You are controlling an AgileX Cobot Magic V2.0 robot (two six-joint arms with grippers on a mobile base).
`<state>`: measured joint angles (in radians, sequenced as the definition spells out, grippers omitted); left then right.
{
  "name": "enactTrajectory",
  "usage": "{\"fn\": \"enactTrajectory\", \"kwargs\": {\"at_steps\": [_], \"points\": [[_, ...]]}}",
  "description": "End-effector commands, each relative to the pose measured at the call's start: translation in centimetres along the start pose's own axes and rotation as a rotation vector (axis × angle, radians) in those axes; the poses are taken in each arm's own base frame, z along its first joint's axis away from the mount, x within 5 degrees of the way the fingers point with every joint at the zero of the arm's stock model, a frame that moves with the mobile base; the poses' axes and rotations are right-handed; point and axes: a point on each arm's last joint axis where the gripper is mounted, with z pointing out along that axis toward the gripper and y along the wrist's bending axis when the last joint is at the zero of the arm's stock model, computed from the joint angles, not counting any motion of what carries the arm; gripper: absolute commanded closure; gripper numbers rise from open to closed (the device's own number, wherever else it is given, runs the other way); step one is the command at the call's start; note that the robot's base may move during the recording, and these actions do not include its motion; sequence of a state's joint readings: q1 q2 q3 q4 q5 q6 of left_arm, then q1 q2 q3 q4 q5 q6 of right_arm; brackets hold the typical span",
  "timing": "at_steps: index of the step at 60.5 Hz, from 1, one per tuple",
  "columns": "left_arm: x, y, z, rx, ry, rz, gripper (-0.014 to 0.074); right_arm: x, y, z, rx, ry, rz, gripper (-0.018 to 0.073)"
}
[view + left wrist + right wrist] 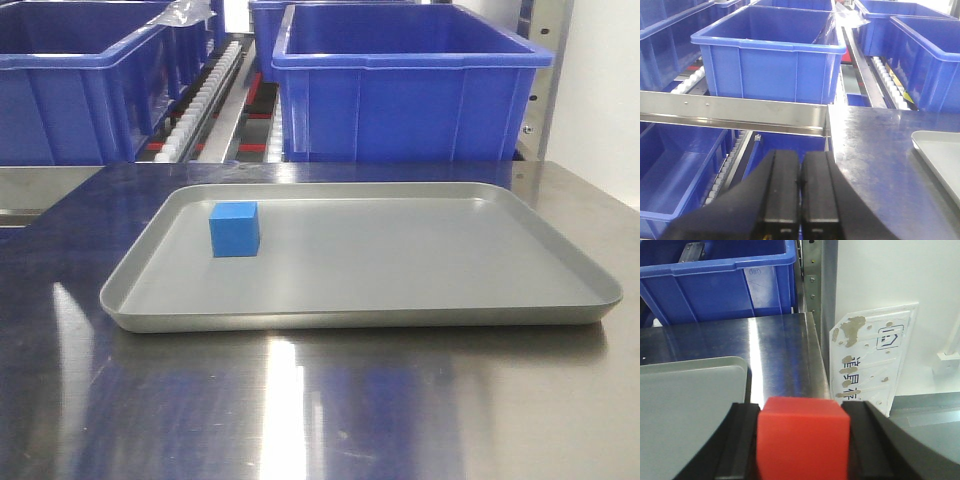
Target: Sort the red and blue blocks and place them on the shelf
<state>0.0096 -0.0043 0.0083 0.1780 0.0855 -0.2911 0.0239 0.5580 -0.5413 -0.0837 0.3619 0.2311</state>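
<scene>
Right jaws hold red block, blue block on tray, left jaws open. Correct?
No: the left gripper has its jaws shut, empty, as the left wrist view shows. The right gripper does hold the red block; blue block sits on the tray.

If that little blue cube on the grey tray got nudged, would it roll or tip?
Probably neither: the small matte sky-blue cube sits on a flat face, as wide as tall, so it should slide. The shallow grey tray looks smooth; its raised rim would likely stop it.

Left tool (800,192) matte black, blocky, rectangular; right tool (802,440) black, with sloping shoulders.
</scene>
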Motion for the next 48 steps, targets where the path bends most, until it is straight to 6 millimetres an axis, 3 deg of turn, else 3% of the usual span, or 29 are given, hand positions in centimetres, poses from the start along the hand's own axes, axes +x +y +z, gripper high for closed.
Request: {"fn": "enactTrajectory", "kwargs": {"at_steps": [1, 48], "points": [[0.40, -0.08, -0.01, 0.021, -0.064, -0.004, 0.0453, -1.69, 0.21, -0.39, -0.015, -0.120, -0.017, 0.0498], [0.40, -0.08, -0.01, 0.020, -0.065, 0.041, 0.0453, -1.69, 0.21, -0.39, -0.015, -0.120, -0.017, 0.0498]]}}
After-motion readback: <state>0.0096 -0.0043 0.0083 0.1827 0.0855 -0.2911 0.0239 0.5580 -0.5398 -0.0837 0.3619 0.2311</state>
